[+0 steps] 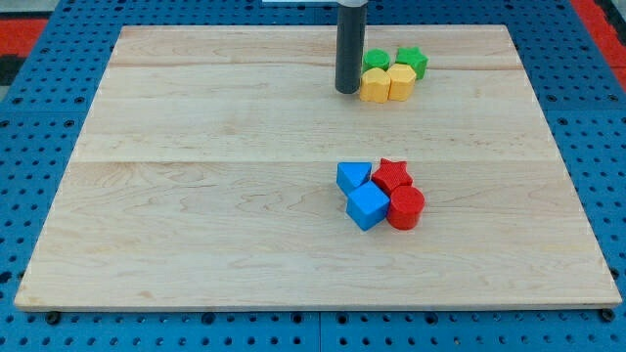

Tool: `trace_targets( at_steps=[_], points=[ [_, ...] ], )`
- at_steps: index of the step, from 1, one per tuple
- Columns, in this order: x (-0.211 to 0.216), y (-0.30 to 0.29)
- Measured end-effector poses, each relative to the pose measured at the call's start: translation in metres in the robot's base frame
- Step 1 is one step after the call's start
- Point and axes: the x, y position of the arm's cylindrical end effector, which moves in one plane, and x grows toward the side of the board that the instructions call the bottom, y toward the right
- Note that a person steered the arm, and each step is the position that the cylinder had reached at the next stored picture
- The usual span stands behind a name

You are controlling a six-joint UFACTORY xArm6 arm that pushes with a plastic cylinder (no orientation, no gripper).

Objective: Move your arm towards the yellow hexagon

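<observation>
My tip (347, 91) is the lower end of a dark rod that comes down from the view's top. It rests on the board just left of a yellow block (375, 85), close to it or touching it. A second yellow block (400, 82) sits right beside the first; I cannot tell which one is the hexagon. Behind them sit a green round block (376, 60) and a green star (412, 61). All four form a tight cluster near the view's top, right of centre.
A second cluster lies lower, right of centre: a blue triangle (354, 176), a blue cube (368, 206), a red star (392, 176) and a red cylinder (406, 207). The wooden board (196, 196) lies on a blue perforated table (39, 127).
</observation>
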Motion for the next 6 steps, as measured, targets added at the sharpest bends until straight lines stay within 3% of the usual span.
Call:
trace_targets(
  at_steps=[2, 3, 4, 5, 6],
  points=[
    [0.047, 0.032],
    [0.053, 0.098],
    [0.018, 0.143],
    [0.000, 0.145],
    [0.000, 0.110]
  ],
)
